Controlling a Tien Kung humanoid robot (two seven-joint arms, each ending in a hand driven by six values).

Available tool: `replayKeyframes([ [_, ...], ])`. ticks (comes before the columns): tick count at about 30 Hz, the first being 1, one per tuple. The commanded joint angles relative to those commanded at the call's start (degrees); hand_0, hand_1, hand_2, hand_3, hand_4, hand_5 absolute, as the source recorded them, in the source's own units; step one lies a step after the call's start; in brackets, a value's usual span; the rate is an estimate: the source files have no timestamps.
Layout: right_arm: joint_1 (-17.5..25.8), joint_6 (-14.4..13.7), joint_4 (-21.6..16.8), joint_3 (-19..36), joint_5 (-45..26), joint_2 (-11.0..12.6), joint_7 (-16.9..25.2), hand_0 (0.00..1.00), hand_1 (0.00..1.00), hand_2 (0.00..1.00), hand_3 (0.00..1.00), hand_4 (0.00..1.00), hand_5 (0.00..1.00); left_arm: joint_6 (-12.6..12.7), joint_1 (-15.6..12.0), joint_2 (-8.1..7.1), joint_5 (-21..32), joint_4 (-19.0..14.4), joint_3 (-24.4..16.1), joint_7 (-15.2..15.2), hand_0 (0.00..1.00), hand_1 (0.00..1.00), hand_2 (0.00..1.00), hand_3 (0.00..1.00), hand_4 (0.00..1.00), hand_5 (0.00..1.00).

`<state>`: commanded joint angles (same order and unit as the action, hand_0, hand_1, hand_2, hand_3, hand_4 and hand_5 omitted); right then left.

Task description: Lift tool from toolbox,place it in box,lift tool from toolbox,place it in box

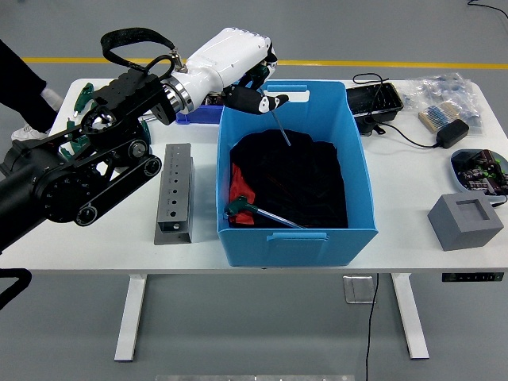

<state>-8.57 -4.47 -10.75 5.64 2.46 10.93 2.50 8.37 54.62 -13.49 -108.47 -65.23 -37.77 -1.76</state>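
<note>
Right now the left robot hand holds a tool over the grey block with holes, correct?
Not quite. In the head view the left robot hand holds the tool over the blue box, not the grey block with holes, which stands apart to the box's left.

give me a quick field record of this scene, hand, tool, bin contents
left hand: over the blue bin's far-left corner, fingers shut on a thin metal tool
tool: hanging point down inside the bin, above the black cloth
bin contents: black cloth, red item, green-handled tool near the front wall
right hand: not in view
left of bin: grey holed block
</note>
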Motion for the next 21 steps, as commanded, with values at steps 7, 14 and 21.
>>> replayKeyframes([
  [7,-0.3,0.0,0.0,-0.2,0.0,0.0,0.0,0.677,0.641,0.706,0.575,0.781,0.729,1.5,-0.7,2.25,1.6,7.2,3.2,0.3,0.194,0.03,0.063,0.107,0.716,0.307],
  [14,-0.4,0.1,0.0,-0.2,-0.1,0.0,0.0,0.679,0.641,0.706,0.574,0.781,0.729,-1.1,0.0,3.19,4.3,10.2,9.2,2.5,0.214,0.074,0.108,0.167,0.73,0.303],
  [21,-0.4,0.2,0.0,-0.4,-0.1,0.0,0.0,0.679,0.641,0.706,0.574,0.782,0.729,-2.9,1.4,4.58,7.2,8.1,14.2,4.1,0.278,0.172,0.211,0.375,0.791,0.465],
])
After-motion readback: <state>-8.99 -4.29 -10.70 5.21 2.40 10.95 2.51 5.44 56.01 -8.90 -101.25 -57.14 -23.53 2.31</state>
